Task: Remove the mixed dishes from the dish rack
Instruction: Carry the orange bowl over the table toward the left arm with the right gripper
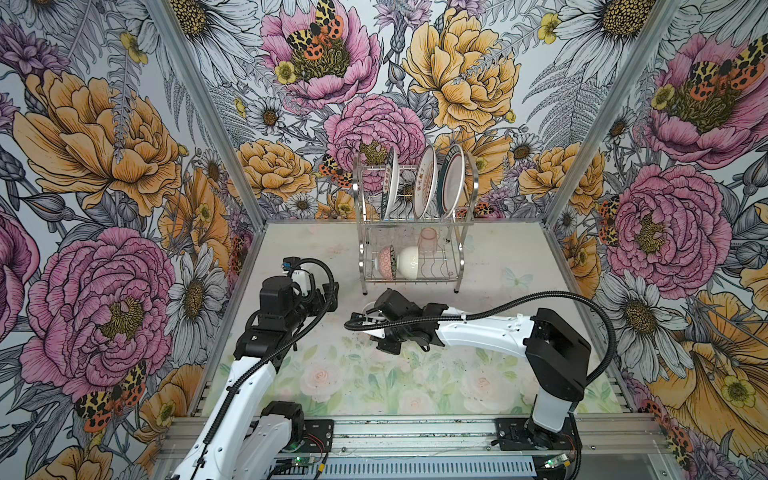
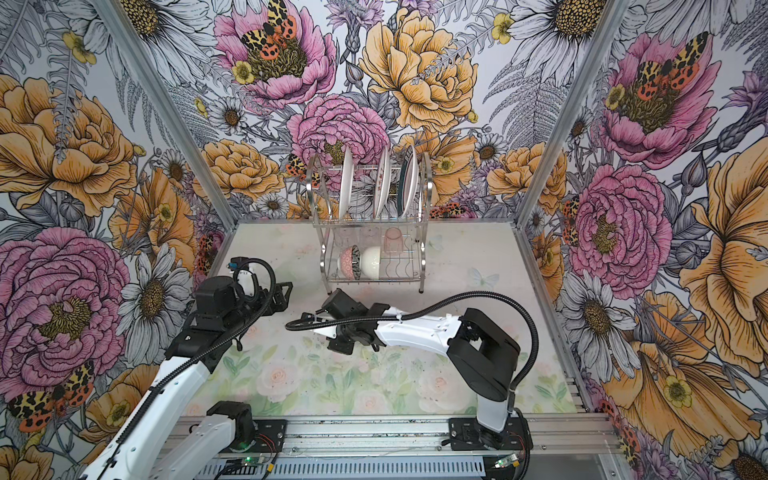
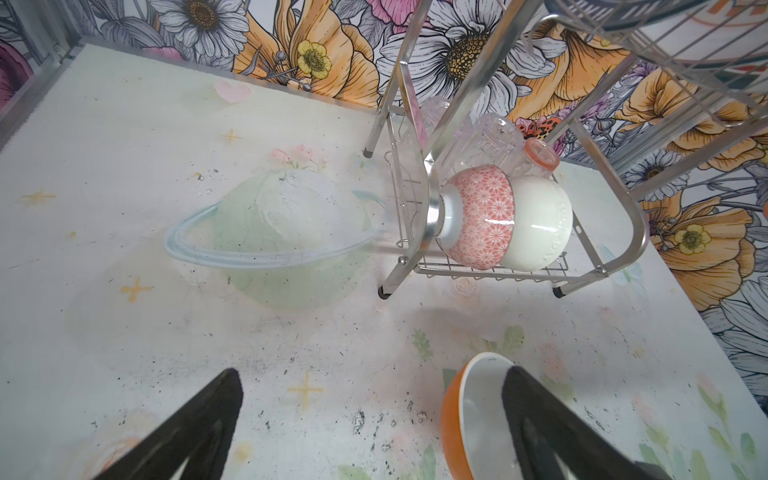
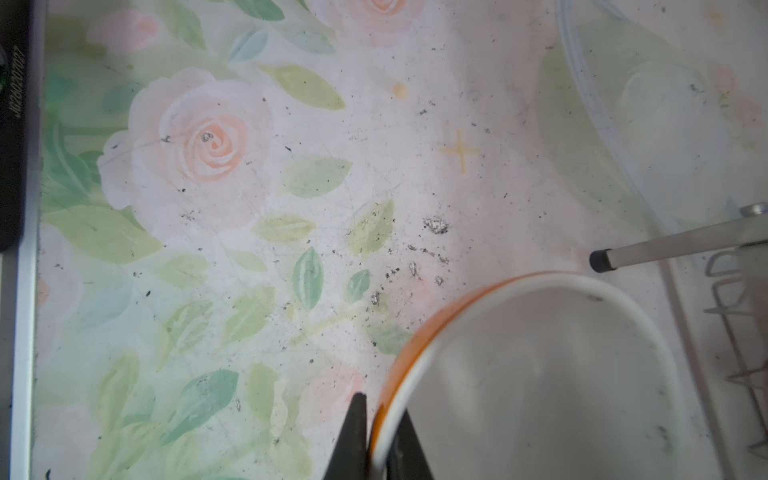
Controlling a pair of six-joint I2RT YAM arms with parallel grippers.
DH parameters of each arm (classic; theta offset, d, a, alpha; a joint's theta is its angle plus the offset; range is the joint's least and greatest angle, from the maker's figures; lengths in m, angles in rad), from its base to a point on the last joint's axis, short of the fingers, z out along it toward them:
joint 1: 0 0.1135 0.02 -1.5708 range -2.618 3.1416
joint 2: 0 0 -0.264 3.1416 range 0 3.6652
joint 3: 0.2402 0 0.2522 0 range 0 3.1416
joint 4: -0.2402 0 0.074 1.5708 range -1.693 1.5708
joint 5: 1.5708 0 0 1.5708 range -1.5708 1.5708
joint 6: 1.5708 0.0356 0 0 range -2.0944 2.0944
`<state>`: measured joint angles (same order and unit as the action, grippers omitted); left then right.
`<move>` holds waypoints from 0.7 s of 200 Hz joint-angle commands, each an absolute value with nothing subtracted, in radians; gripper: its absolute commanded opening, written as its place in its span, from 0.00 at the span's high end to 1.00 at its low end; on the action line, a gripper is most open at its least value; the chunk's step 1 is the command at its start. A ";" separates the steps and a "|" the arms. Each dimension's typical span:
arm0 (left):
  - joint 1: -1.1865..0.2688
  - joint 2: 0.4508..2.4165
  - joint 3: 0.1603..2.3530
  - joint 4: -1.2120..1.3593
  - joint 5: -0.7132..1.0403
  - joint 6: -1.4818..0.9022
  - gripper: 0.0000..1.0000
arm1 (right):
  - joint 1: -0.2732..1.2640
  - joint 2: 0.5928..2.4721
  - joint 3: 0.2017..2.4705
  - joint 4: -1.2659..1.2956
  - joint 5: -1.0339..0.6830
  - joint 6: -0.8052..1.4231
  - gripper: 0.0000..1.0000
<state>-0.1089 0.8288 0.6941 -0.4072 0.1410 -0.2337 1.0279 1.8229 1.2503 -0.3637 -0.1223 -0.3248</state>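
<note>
Nearest the robot's base, the right pincer [image 4: 374, 409] is pinching the rim of the orange bowl [image 4: 540, 374], one finger inside the white interior and one outside, jaws nearly closed on the thin wall. The bowl is hanging tilted low over the worktop [image 4: 374, 145], just in front of the dish rack [image 1: 460, 257]; whether it is touching the surface cannot be told. It is looking like glazed ceramic: stiff, slick, breakable and fairly heavy for a one-sided rim grip, so it is probably wanting a slow, gentle set-down.

Beside it, the left pincer [image 3: 372, 376] is hovering spread wide and gripping nothing.

Farther back, the pink patterned bowl [image 3: 478, 216] and the cream bowl [image 3: 540, 224] are lying on their sides, nested together, on the rack's lower tier. Their rims are likely offering the best hold. Behind them the pinkish cup [image 1: 428, 241] and clear cups [image 3: 490, 141] are standing upside down, likely light and slippery. Up top, three plates [image 1: 424, 183] are standing on edge in the slots, probably calling for an upper-edge grip and a straight lift.
</note>
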 commanded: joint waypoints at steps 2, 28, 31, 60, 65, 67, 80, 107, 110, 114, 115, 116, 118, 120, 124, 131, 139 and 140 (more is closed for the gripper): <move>-0.077 0.826 0.703 -0.412 0.121 -0.237 0.01 | 1.040 1.848 1.303 -0.367 -0.060 -0.365 1.00; -0.051 0.843 0.697 -0.410 0.127 -0.230 0.01 | 1.046 1.879 1.315 -0.369 -0.032 -0.370 1.00; -0.050 0.845 0.695 -0.407 0.127 -0.230 0.01 | 1.048 1.881 1.317 -0.370 -0.029 -0.373 1.00; -0.043 0.856 0.682 -0.395 0.135 -0.219 0.01 | 1.049 1.914 1.332 -0.370 0.000 -0.391 1.00; -0.043 0.857 0.680 -0.393 0.136 -0.215 0.01 | 1.049 1.918 1.335 -0.368 0.003 -0.391 1.00; -0.043 0.857 0.680 -0.392 0.136 -0.216 0.01 | 1.050 1.920 1.337 -0.368 0.004 -0.391 1.00; -0.040 0.859 0.676 -0.388 0.138 -0.210 0.01 | 1.051 1.929 1.346 -0.367 0.012 -0.389 1.00; -0.035 0.859 0.668 -0.385 0.141 -0.209 0.01 | 1.054 1.947 1.355 -0.367 0.025 -0.391 0.99; -0.034 0.859 0.667 -0.384 0.143 -0.209 0.01 | 1.054 1.947 1.355 -0.367 0.024 -0.392 0.99; -0.034 0.858 0.665 -0.385 0.143 -0.208 0.01 | 1.054 1.948 1.356 -0.367 0.024 -0.393 0.99; -0.033 0.858 0.664 -0.385 0.143 -0.209 0.01 | 1.055 1.949 1.355 -0.367 0.024 -0.393 0.98; -0.033 0.858 0.664 -0.385 0.143 -0.209 0.01 | 1.055 1.950 1.356 -0.367 0.024 -0.393 0.98; -0.032 0.858 0.663 -0.385 0.143 -0.209 0.01 | 1.055 1.950 1.356 -0.367 0.024 -0.393 0.98; -0.033 0.856 0.662 -0.385 0.144 -0.209 0.01 | 1.055 1.951 1.356 -0.367 0.023 -0.393 0.98; -0.035 0.855 0.660 -0.383 0.143 -0.209 0.01 | 1.056 1.953 1.356 -0.367 0.021 -0.393 0.97; -0.032 0.852 0.654 -0.382 0.143 -0.208 0.01 | 1.057 1.954 1.354 -0.367 0.016 -0.394 0.96; -0.033 0.850 0.648 -0.379 0.144 -0.206 0.01 | 1.058 1.956 1.354 -0.367 0.012 -0.395 0.95; -0.033 0.849 0.648 -0.378 0.145 -0.206 0.01 | 1.059 1.955 1.354 -0.367 0.012 -0.394 0.95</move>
